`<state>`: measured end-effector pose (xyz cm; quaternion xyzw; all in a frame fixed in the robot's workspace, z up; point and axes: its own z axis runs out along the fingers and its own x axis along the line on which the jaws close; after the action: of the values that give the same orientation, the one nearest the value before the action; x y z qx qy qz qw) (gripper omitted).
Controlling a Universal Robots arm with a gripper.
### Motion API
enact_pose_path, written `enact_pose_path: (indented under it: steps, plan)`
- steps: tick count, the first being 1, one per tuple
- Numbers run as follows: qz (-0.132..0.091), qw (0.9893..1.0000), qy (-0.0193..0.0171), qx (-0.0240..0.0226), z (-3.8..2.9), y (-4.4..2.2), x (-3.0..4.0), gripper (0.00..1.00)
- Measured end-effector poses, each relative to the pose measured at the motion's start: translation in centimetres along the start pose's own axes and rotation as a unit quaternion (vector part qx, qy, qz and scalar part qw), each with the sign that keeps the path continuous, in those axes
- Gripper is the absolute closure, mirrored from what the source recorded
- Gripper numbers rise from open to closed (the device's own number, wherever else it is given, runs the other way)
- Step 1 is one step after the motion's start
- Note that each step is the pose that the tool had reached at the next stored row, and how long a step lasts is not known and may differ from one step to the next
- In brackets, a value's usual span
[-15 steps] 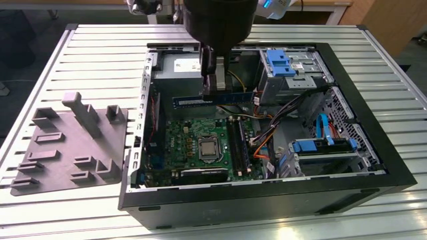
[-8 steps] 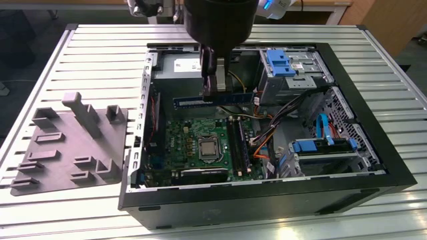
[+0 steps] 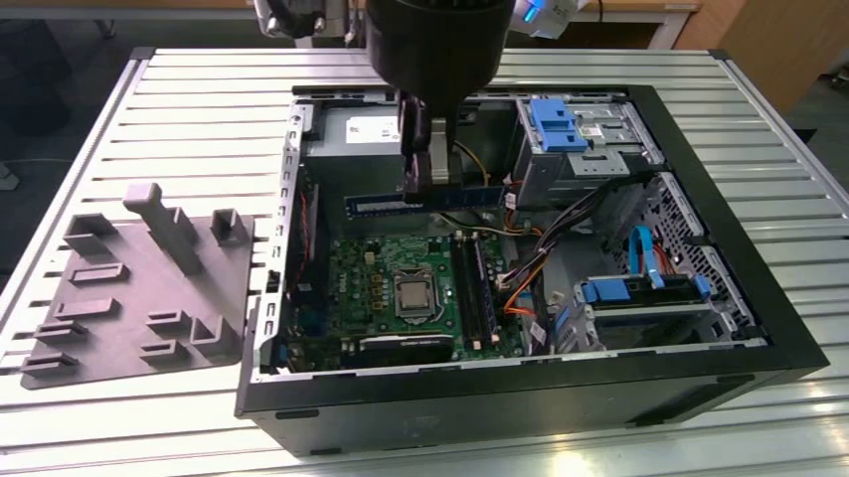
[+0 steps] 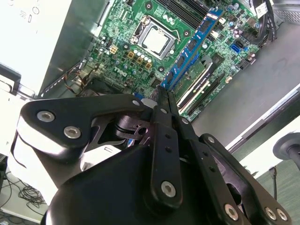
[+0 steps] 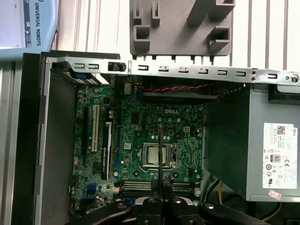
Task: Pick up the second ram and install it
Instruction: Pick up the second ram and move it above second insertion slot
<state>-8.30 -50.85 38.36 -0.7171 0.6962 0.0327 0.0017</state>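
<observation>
Second ram [image 3: 378,206] held for install
Gripper [image 3: 424,182] pinches it above the motherboard [image 3: 385,268]; seating needs alignment with a socket [image 3: 475,293]

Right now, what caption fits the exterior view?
Tool holding a memory stick over the green board inside an open computer.

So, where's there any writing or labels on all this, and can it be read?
Pale blue casing: upright maker's lettering.
Motherboard: white maker's mark.
Grey power supply: white label, print too small to read.
Second ram, held in the tool: any print too small to read.
</observation>
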Motion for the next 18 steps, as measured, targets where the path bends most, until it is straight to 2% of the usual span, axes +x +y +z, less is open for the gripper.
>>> enact_pose_path:
  steps: [14, 16, 18]
  plan:
    - [0.000, 1.0000, 0.0000, 0.0000, 0.31, -0.02, 0.02, 0.88]
    - [0.000, 1.0000, 0.0000, 0.0000, 0.77, -0.05, 0.04, 0.88]
    - [0.000, 1.0000, 0.0000, 0.0000, 0.80, -0.05, 0.04, 0.88]
